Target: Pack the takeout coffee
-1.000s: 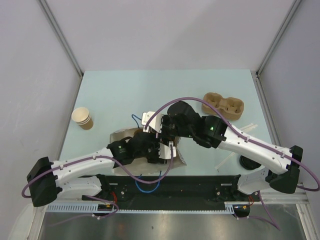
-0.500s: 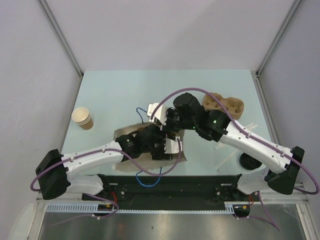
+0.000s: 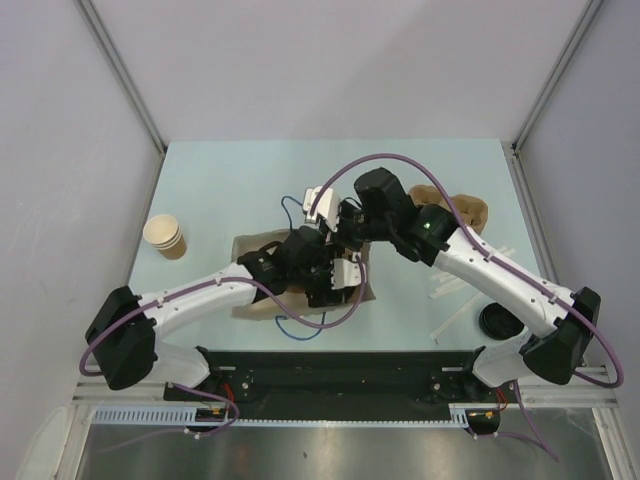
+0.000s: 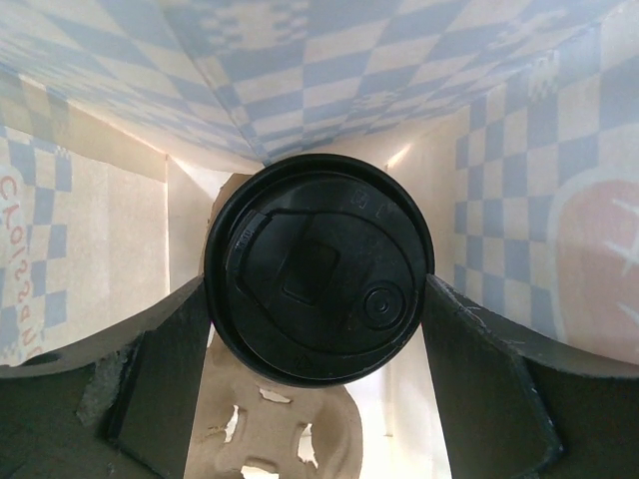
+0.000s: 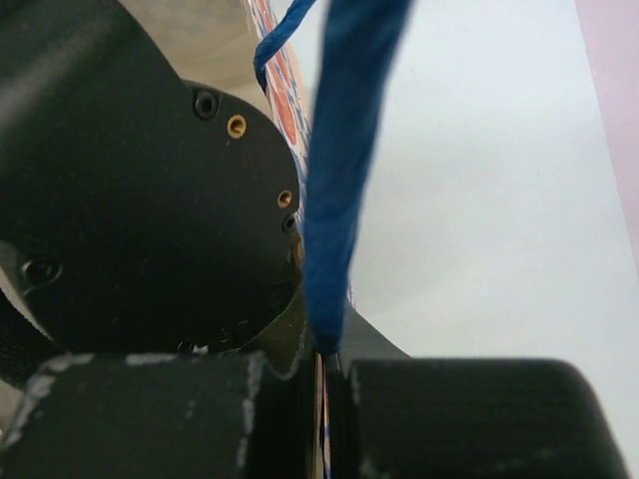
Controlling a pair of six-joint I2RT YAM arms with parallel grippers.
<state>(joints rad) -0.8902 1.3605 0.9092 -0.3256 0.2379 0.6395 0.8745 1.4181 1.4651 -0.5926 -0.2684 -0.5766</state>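
Note:
In the left wrist view the takeout coffee (image 4: 318, 267) shows its round black lid, inside the checked paper bag (image 4: 519, 150). My left gripper (image 4: 318, 291) has a finger against each side of the cup and holds it above a pulp carrier piece (image 4: 270, 429). In the top view the left gripper (image 3: 335, 280) reaches into the brown bag (image 3: 262, 300) standing on the table. My right gripper (image 3: 347, 240) is shut on the bag's rim beside the blue handle (image 5: 344, 170). In the right wrist view the right gripper (image 5: 327, 374) pinches the paper edge.
A stack of lidless brown cups (image 3: 165, 237) stands at the left. A pulp cup carrier (image 3: 455, 212) lies at the back right. A loose black lid (image 3: 497, 322) and some white sticks (image 3: 450, 290) lie at the right front.
Both arms have moved away from the near edge towards the table's middle. The bag's mouth has moved with them, and the left elbow has drawn inwards.

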